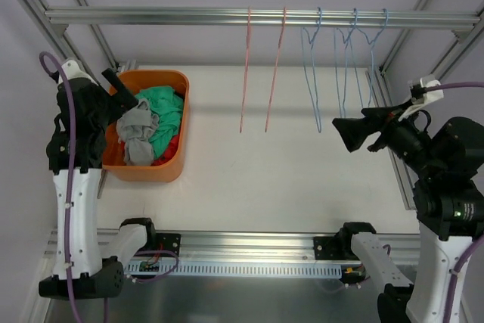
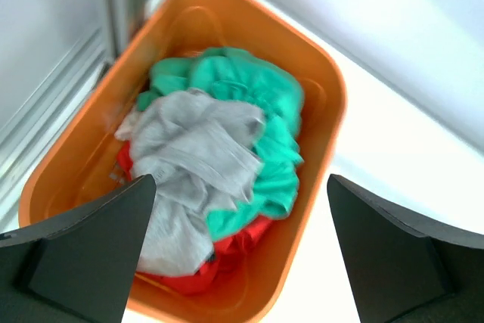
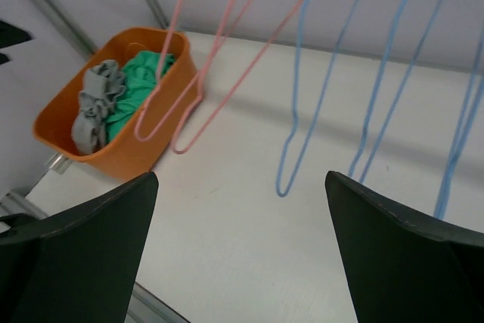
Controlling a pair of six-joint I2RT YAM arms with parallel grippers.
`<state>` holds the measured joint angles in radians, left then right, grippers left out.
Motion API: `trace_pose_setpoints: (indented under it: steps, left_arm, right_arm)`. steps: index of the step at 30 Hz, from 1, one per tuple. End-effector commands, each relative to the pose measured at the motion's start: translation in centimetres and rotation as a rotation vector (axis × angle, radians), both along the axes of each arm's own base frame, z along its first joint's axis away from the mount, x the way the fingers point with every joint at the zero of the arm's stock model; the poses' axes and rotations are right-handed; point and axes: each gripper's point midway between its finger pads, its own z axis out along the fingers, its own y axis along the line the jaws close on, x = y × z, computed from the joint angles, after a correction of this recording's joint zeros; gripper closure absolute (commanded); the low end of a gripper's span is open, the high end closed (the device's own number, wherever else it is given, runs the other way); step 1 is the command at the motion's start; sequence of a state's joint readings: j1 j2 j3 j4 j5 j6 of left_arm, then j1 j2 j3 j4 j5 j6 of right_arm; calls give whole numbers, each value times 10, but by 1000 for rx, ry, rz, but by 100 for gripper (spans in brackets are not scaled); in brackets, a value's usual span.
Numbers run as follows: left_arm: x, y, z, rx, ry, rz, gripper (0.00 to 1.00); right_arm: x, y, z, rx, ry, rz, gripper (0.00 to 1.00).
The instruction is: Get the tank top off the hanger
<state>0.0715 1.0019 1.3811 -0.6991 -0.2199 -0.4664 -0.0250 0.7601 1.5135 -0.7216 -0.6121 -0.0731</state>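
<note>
Top view alone: both arms together, rail [image 1: 257, 16] across the back, two pink hangers [image 1: 246, 73] and three blue hangers [image 1: 337, 66] hung from it above the white tabletop [image 1: 287, 172], orange bin [image 1: 147, 172] at the tabletop's far left. Left wrist view alone: close look down into the bin, gray tank top [image 2: 189, 164] crumpled on top of a green garment [image 2: 249, 88] and a red garment [image 2: 227, 259], off any hanger. Left fingers [image 2: 83, 247] spread wide above the bin, gripping nothing. Right wrist view alone: right fingers [image 3: 76, 247] likewise spread wide and empty over the tabletop, hangers ahead, bin far off to the side. Hard to make out: straps and neckline of the tank top, lost in folds and slight blur. Cut off or hidden: hanger hooks in the right wrist view; near corners of the bin behind the left fingers; red garment mostly buried.
</note>
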Motion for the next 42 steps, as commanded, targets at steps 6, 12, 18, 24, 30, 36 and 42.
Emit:
trace_pose_setpoints:
  steps: [6,12,18,24,30,36,42]
  left_arm:
    - [-87,-50,9,118,-81,-363,1]
    - [-132,-41,-1,164,-96,-312,1]
    - [-153,-49,-17,158,-111,-357,1]
    - [-155,-45,-35,171,-75,-350,1]
    - [-150,-44,-35,168,-57,-344,1]
    - [-146,-46,-36,161,-46,-351,1]
    - [-146,-47,-39,158,-43,-355,1]
  right_arm:
    - [8,-97,-70,-309,199,-520,1]
    - [-21,-92,-106,-300,220,-478,0]
    - [-52,-113,-135,-365,238,-536,1]
    - [-66,-130,-132,-390,191,-596,0]
    - [-62,-125,-134,-383,203,-577,1]
    - [-59,-126,-139,-391,220,-586,0]
    - [-57,-128,-137,-393,222,-600,0]
